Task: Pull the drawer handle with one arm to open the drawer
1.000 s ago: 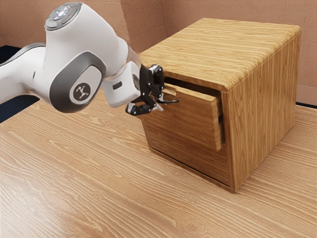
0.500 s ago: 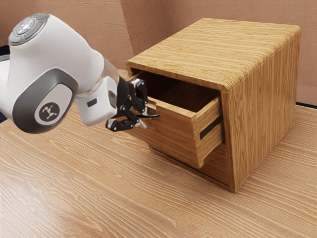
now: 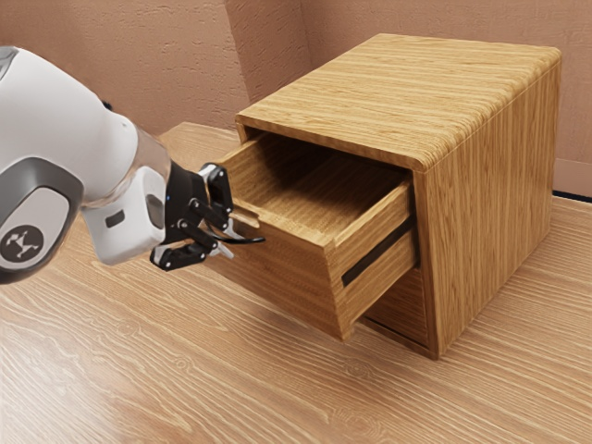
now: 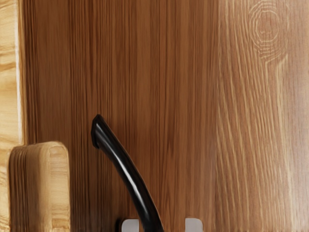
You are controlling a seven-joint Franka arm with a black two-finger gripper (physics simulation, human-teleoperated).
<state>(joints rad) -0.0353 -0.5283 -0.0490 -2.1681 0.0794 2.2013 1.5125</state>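
A light wooden cabinet (image 3: 481, 185) stands on the table with its one drawer (image 3: 305, 236) pulled well out toward the exterior view's left; the inside looks empty. A thin black curved handle (image 3: 246, 240) sticks out of the drawer front (image 3: 268, 273). My black gripper (image 3: 225, 233) is at that front, shut on the handle. In the wrist view the handle (image 4: 123, 174) arcs over the dark wood of the drawer front (image 4: 193, 96) and runs down between my two pale fingertips (image 4: 130, 225). A small wooden block (image 4: 38, 188) juts from the front beside it.
The wooden table (image 3: 231, 370) stretches out in front of and to the exterior view's left of the cabinet. Brown walls (image 3: 166, 55) stand behind it. My white arm (image 3: 65, 185) comes in from the exterior view's left.
The drawer has slid out from barely open to well open. My gripper and arm have drawn back toward the exterior view's left and lower, keeping hold of the handle.
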